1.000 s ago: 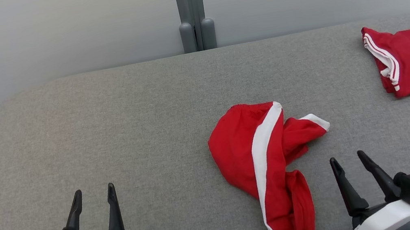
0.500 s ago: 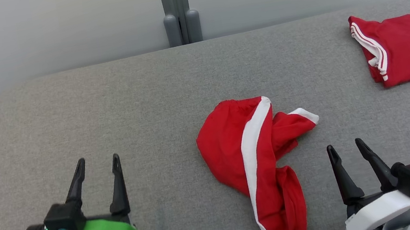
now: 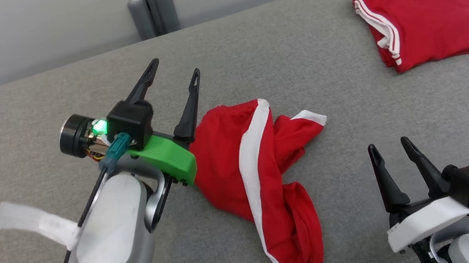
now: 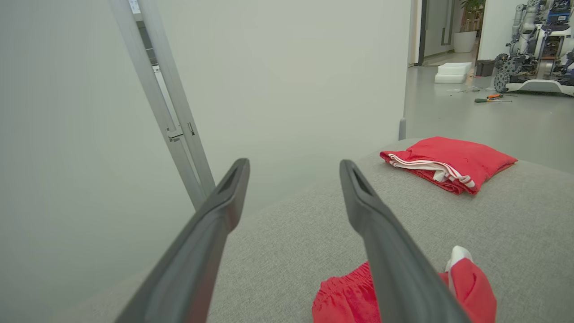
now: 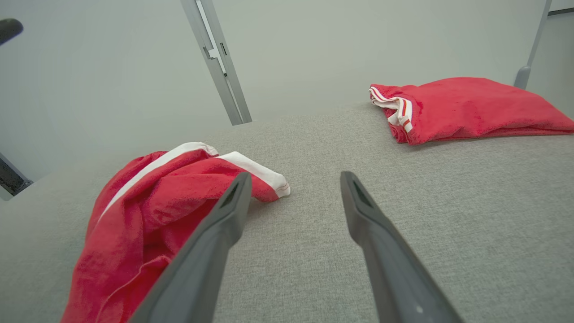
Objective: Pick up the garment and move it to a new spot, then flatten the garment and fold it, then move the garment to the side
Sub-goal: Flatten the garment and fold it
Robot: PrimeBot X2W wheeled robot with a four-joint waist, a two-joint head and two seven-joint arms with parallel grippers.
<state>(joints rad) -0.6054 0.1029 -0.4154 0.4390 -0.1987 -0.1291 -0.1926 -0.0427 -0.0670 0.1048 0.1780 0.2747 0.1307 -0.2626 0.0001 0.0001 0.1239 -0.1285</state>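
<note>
A: What kind of place?

B: Soft grey table (image 3: 295, 37) with round corners. Plain pale wall behind, with a grey post (image 3: 147, 4). Shiny floor (image 4: 448, 116) past the right edge, and another robot (image 4: 533, 40) far off there.

A: And the red shorts (image 3: 239, 163)?

B: In the middle of the table, all crumpled, with a white stripe down the long way. Long way from the middle down to the near edge. Stretchy waist end toward the far edge, tipped a bit left. One leg poking out to the right.

A: Anything else red?

B: Folded red cloth (image 3: 428, 20) by the far right corner, well apart.

A: The left gripper (image 3: 175, 67)?

B: Spread wide, holding nothing, just beside the left side of the shorts.

A: The right gripper (image 3: 387, 144)?

B: Spread wide too, empty, by the near edge, right of the shorts, not touching.
</note>
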